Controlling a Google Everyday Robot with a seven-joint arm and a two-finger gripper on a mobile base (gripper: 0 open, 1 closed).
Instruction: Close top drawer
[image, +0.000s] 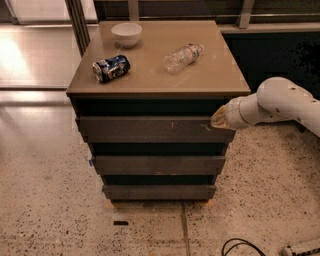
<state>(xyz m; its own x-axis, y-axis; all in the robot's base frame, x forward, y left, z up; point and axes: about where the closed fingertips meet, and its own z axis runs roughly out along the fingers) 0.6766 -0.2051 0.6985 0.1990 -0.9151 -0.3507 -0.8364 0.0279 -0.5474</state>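
The top drawer (145, 129) is the uppermost dark grey-brown front panel of the cabinet, just under the tan top, with small white scratches right of centre. None of its inside shows. My gripper (217, 119) is at the end of the white arm coming in from the right. Its tan tip is against the right end of the drawer's front, near the upper edge.
On the cabinet top (220, 82) are a white bowl (126, 34), a crushed blue can (111, 68) and a clear plastic bottle (183, 56) lying on its side. Two plainer drawer fronts (159, 164) sit below. A black cable (240, 245) lies on the speckled floor at the lower right.
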